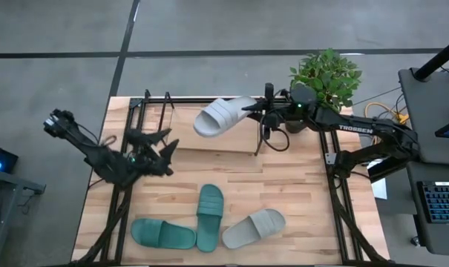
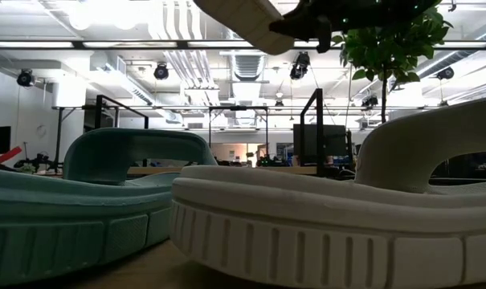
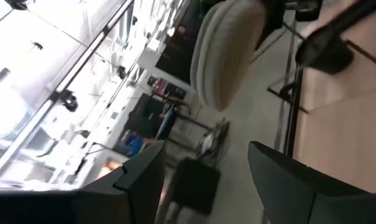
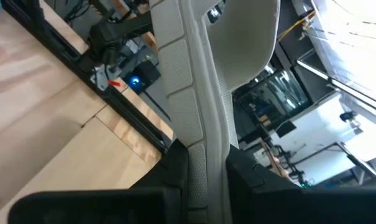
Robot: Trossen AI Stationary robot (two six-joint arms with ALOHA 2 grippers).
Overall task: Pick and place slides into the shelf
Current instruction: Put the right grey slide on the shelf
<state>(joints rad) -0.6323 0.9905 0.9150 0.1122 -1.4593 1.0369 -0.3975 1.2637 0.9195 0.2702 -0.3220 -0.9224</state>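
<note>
A light grey slide [image 1: 223, 116], ribbed along its rubber sole, hangs above the shelf [image 1: 209, 141] at the table's [image 1: 298, 193] far side, its edge pinched in the right claw [image 1: 258, 110]. A potted plant [image 1: 326, 74] stands just behind that arm. The left claw [image 1: 162, 142], fingers spread and empty, hovers beside the shelf's black tubing. Two teal slides [image 1: 209, 215] and another grey slide [image 1: 254, 228] lie near the front edge.

From my station: potted plant [image 1: 326, 73] at the far right corner of the wooden tabletop [image 1: 298, 185]; keyboard [image 1: 440, 202] on a side desk to the right; grey floor [image 1: 209, 30] beyond; ceiling lights [image 2: 106, 16] overhead.
</note>
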